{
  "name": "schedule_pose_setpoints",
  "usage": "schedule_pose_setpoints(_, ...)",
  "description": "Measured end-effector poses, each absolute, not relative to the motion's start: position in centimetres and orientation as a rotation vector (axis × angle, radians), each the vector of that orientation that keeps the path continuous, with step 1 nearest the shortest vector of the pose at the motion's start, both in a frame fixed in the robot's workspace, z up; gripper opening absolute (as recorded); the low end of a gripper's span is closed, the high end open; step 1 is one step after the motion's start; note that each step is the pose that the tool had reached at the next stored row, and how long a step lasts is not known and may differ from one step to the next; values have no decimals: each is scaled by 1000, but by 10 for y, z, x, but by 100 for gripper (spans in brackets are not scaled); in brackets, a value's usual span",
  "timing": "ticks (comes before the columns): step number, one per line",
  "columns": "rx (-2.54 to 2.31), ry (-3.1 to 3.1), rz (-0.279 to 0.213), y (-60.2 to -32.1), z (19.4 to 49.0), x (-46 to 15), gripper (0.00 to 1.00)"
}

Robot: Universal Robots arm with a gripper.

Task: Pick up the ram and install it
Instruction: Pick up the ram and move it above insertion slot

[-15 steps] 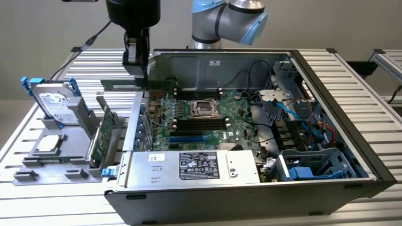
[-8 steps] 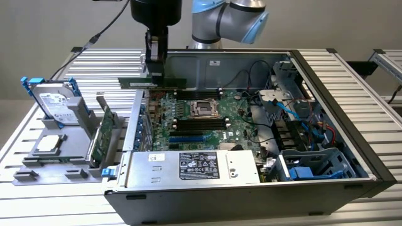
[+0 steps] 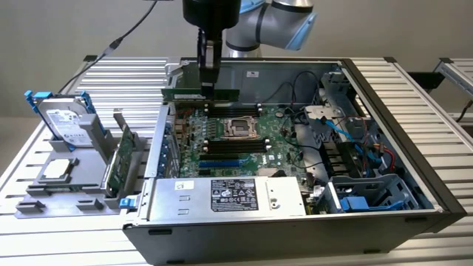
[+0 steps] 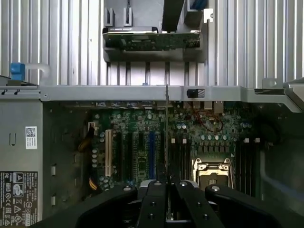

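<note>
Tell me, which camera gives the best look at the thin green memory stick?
The exterior view: the ram hangs broadside in the shut gripper above the open computer case, so its long green face shows. The wrist view looks along it edge-on, so it appears as just a thin line ahead of the gripper.

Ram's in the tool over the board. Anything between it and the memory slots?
Nothing visible. The tool, shut on the ram, holds it above the open case. The memory slots flanking the CPU socket look bare. Cables lie toward the exterior view's right, apart from them.
</note>
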State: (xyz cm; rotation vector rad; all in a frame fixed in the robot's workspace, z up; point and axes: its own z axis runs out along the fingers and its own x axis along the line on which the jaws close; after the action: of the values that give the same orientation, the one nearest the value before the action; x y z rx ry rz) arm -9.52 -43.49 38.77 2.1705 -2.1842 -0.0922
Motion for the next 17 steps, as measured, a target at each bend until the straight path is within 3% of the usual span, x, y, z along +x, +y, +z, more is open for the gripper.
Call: schedule_pose_setpoints(17, 2170, -2184, -91, -394, 371, -38, 13)
